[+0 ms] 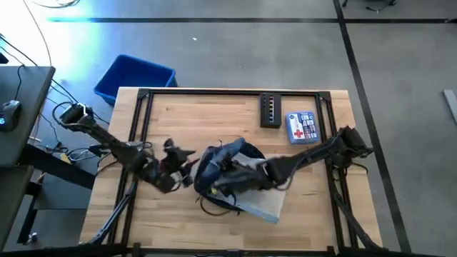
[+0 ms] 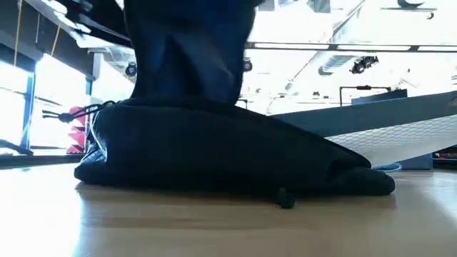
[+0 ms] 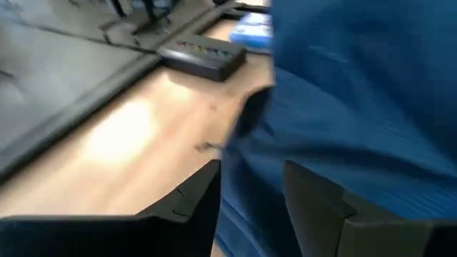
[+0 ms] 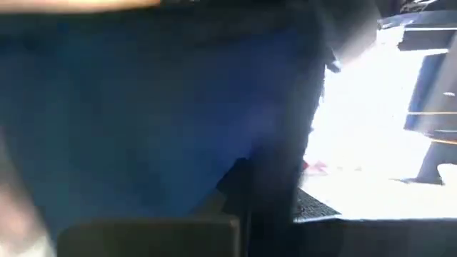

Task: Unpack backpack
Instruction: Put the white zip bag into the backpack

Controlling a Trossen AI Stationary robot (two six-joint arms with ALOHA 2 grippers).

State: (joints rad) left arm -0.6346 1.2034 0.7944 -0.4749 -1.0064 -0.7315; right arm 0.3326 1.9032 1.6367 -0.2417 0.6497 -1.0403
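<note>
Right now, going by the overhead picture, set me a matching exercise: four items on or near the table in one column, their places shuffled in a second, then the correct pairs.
Things:
1. backpack
2. blue bin
3. first-aid pouch
4. black box with coloured dots

Places:
A. on the floor past the table's far left corner
B. near the table's far edge, just left of the pouch
C. mid-table, between the two arms
D. far right part of the table

Pairs: 1-C, 2-A, 3-D, 4-B
</note>
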